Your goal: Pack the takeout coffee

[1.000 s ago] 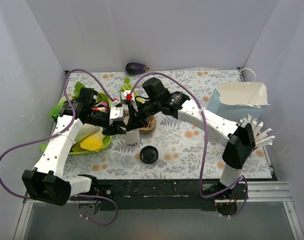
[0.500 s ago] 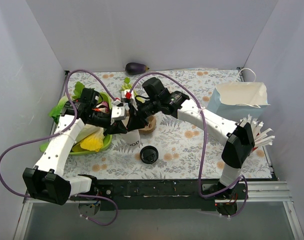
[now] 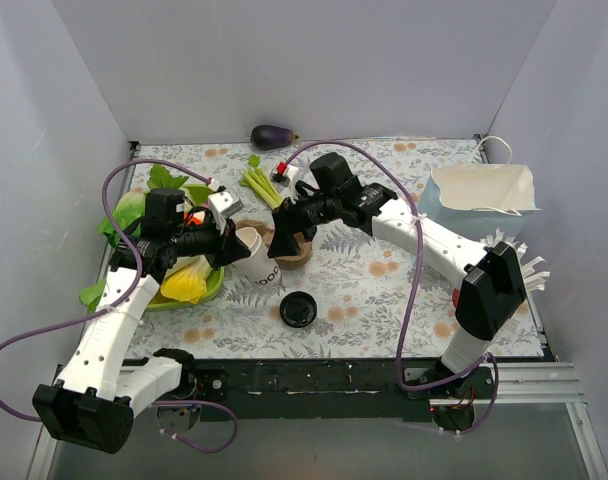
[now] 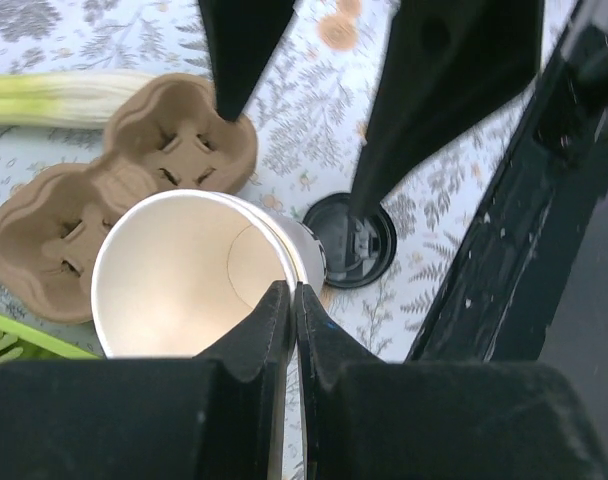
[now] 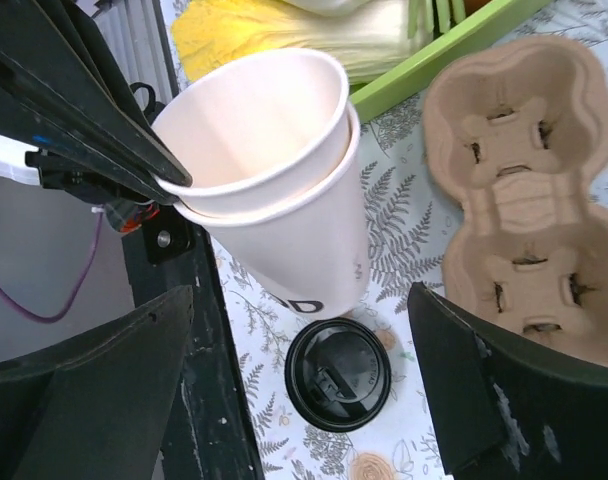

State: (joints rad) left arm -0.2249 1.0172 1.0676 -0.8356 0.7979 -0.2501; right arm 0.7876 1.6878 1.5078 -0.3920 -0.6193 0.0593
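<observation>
My left gripper (image 4: 292,300) clenched on lidless paper cup (image 4: 184,270) rim | my right gripper (image 3: 281,238) released | cup judged light, crushable: hold at the rim | black lid (image 3: 297,308) loose toward near edge

White paper cup (image 3: 259,262) with dark print, black round lid (image 3: 297,309), brown pulp carrier (image 5: 529,200), white tablecloth (image 3: 364,290) patterned with grey ferns and orange flowers, green tray (image 5: 454,46), purple eggplant (image 3: 272,134), pale blue bag (image 3: 481,205)
</observation>
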